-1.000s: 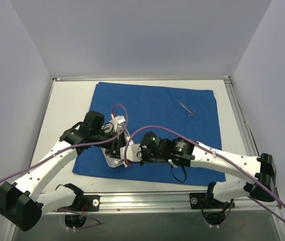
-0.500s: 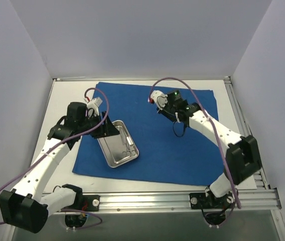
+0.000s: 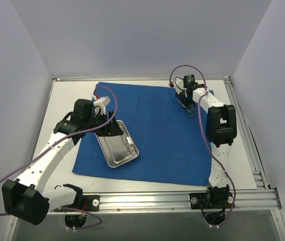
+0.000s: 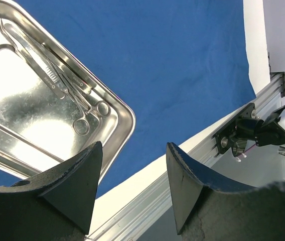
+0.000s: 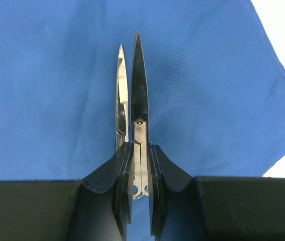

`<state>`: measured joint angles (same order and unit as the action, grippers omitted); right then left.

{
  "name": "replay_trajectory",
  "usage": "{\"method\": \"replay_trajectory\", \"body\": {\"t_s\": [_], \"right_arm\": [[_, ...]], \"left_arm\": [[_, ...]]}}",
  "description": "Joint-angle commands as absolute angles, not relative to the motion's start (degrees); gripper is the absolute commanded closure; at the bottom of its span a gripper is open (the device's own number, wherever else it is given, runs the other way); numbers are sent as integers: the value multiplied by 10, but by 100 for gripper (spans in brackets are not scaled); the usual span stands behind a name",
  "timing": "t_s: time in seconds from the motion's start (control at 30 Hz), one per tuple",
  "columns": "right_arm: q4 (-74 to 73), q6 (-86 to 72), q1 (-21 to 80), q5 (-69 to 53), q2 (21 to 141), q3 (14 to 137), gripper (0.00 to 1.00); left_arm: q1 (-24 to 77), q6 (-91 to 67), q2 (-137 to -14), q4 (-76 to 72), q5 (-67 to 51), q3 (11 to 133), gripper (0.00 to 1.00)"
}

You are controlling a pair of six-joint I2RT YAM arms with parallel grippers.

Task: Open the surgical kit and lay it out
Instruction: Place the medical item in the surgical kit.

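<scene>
**Asker:** On the left side, what are you doing?

**Me:** I am hovering my left gripper (image 4: 134,150) at the far end of the tray (image 4: 127,118). Its jaws are standing apart with nothing between them. Several instruments (image 4: 77,100) are lying inside the tray, and the tray is sitting on the cloth (image 3: 157,135), which is lying spread flat on the table (image 3: 72,95).

**Asker:** And further right?

**Me:** Near the cloth's far right corner, my right gripper (image 5: 140,145) is pinching the scissors (image 5: 139,85) behind the pivot. Its jaws are clamped on them, with the tips pointing away over the cloth. A second blade (image 5: 122,95) is showing just beside them, and I cannot tell whether it belongs to a separate tool.

**Asker:** What is worrying you?

**Me:** I am gripping thin metal, so the scissors could swivel or slip while I am lowering them. They might land across that other blade, or slide off the cloth's edge, which is lying near. On the left, closing too low could catch the tray's rim. That would drag or tip the tray, spilling the instruments and rucking the cloth.
</scene>
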<state>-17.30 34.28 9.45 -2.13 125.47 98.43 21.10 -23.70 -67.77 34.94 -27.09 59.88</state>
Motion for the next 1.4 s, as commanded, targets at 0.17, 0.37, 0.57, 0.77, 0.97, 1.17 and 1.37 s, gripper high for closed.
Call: {"method": "replay_trajectory", "body": {"t_s": [0.17,0.37,0.57,0.77,0.97,1.17,1.37], "right_arm": [[-256,415,76,-79,1265,1026,100],[-245,410,75,-103,1257,1005,100],[-260,401,71,-103,1278,1031,100],[-267,390,69,-115,1282,1039,100],[-271,388,69,-108,1288,1035,100],[-262,386,66,-98,1284,1025,98],[-264,387,62,-91,1286,1020,97]], "left_arm": [[211,-200,-713,356,-270,640,38],[212,-199,-729,352,-279,639,38],[211,-204,-737,345,-288,641,38],[211,-203,-741,341,-294,636,38],[211,-201,-741,344,-294,636,38],[211,-200,-740,344,-294,636,38],[211,-200,-739,345,-294,635,38]]}}
